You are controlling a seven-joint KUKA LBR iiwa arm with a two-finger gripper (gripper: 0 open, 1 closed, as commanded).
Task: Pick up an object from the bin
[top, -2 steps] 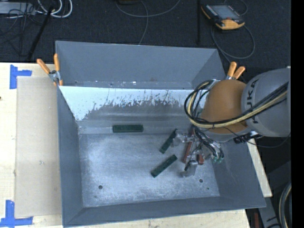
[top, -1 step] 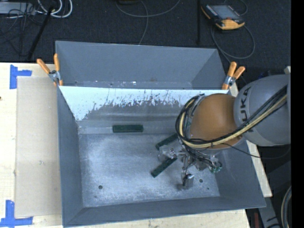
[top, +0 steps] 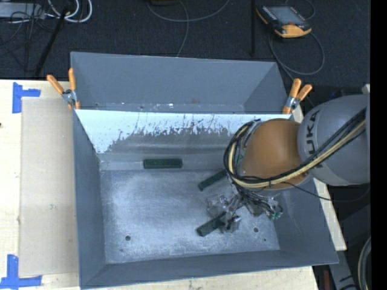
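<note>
Fingers [top: 230, 219] of mine are down low in the grey bin [top: 175, 89], on the right side of its floor. My round brown cover [top: 272, 153] and my cables [top: 237, 162] hang just above them. They sit right at the right end of a short dark stick [top: 210, 228], which lies tilted on the floor near the front. I cannot tell if they are spread apart, pressed together, or pinching the stick. Another small dark piece [top: 211, 180] lies a little further back, close to my cables. A dark green bar [top: 162, 163] lies flat, well apart to the left, where the floor meets the sloped back wall.
</note>
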